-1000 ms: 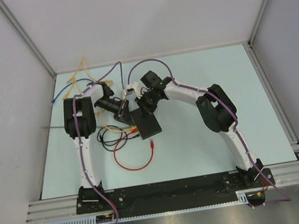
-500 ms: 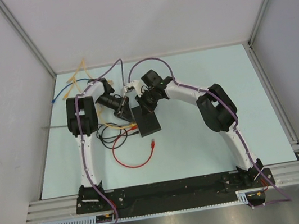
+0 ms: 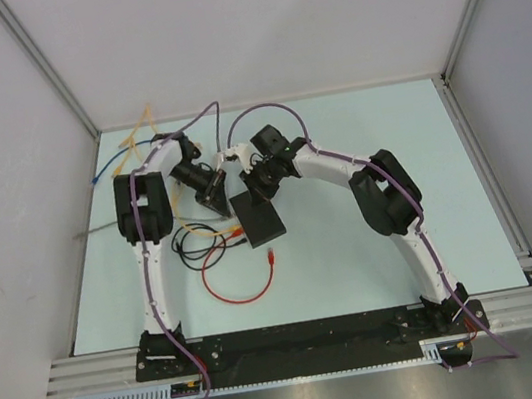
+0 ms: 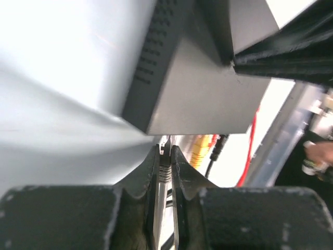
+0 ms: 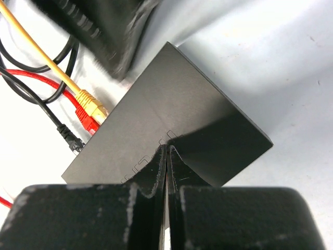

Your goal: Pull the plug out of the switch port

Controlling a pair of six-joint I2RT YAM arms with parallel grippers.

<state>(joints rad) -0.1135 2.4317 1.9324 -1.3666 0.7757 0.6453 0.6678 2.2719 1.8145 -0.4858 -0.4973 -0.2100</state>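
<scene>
The switch, a flat matte-black box [image 3: 260, 221], lies mid-table. My left gripper [image 4: 165, 151] is shut on a grey ribbed plug [image 4: 164, 169], whose clear tip sits right at the box's [image 4: 203, 99] port edge. I cannot tell whether it is still in the switch port. My right gripper [image 5: 167, 152] is shut, its tips resting on the box's top [image 5: 171, 109]. A yellow plug [image 5: 91, 106], a red plug [image 5: 86, 119] and a black plug [image 5: 70, 136] sit along the same edge. From above, the left gripper [image 3: 217, 197] stands at the box's far left corner, the right gripper [image 3: 261, 182] over its far end.
A red cable [image 3: 245, 289] loops on the table in front of the box and black cable [image 3: 192, 244] coils to its left. Yellow cables [image 3: 148, 127] and a blue one [image 3: 109, 166] trail to the far left corner. Grey walls enclose the table.
My left gripper has drawn a little toward the far left with the plug, and the box has shifted slightly with it. The right gripper stays on the box.
</scene>
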